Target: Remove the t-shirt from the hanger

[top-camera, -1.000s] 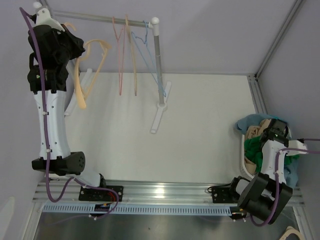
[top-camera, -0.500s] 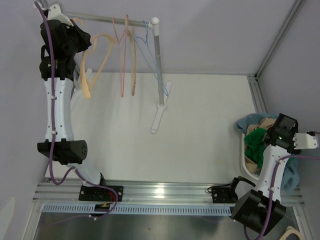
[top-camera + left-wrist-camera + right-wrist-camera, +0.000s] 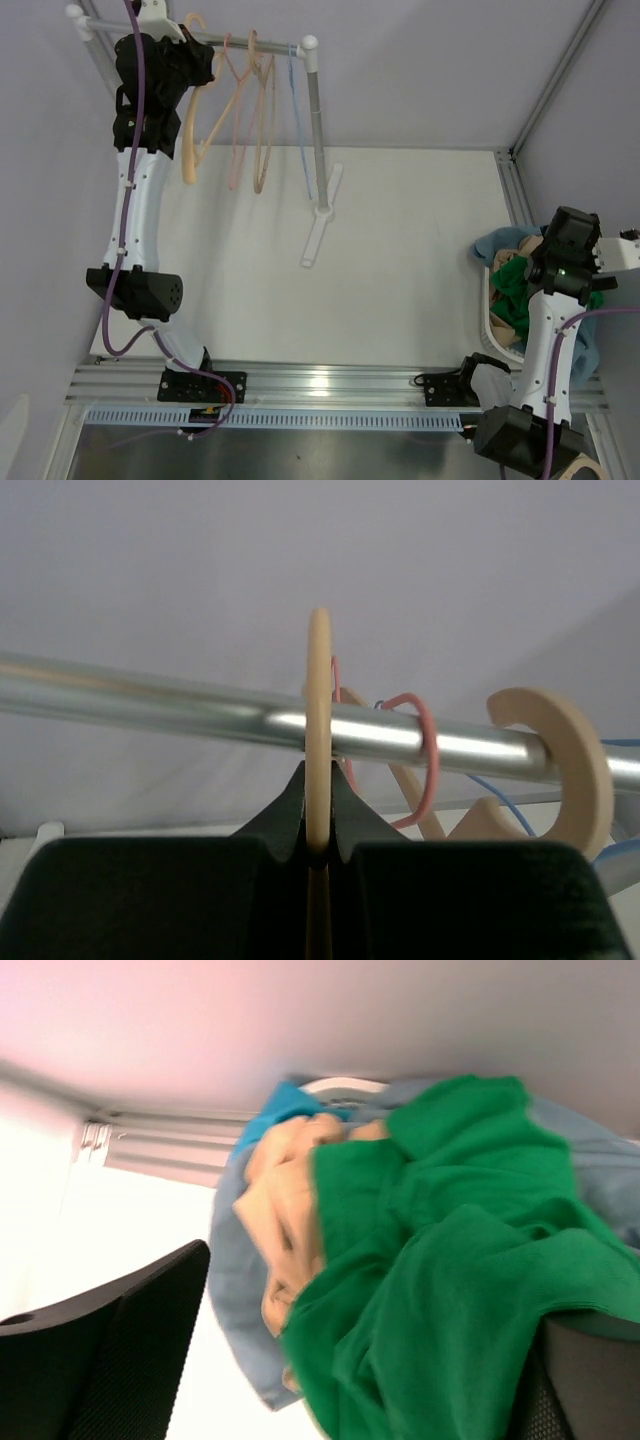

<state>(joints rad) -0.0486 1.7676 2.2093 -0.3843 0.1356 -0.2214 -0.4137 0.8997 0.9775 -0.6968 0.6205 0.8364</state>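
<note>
The bare tan wooden hanger (image 3: 190, 150) hangs down from my left gripper (image 3: 185, 65), which is shut on its hook just below the metal rail (image 3: 250, 42). Up close, the thin tan hook (image 3: 319, 710) runs between the black fingers of the left gripper (image 3: 318, 825) and crosses the rail (image 3: 150, 705). The green t-shirt (image 3: 512, 285) lies crumpled in the basket (image 3: 490, 325) at the right, off the hanger. My right gripper (image 3: 548, 268) hovers over it, open. In the right wrist view the t-shirt (image 3: 450, 1260) fills the space under the spread jaws of the right gripper (image 3: 330, 1360), its cloth lying over the right finger.
Pink (image 3: 238, 120), tan (image 3: 265, 130) and blue (image 3: 298, 110) hangers share the rail, near the held one. The rack's post (image 3: 316, 130) stands on the white table. Blue and beige clothes (image 3: 280, 1200) lie under the green shirt. A frame rail (image 3: 515, 190) borders the table on the right.
My left arm swung the bare hanger rightward and up against the rail. My right gripper opened, let go of the green t-shirt into the basket and rose a little.
</note>
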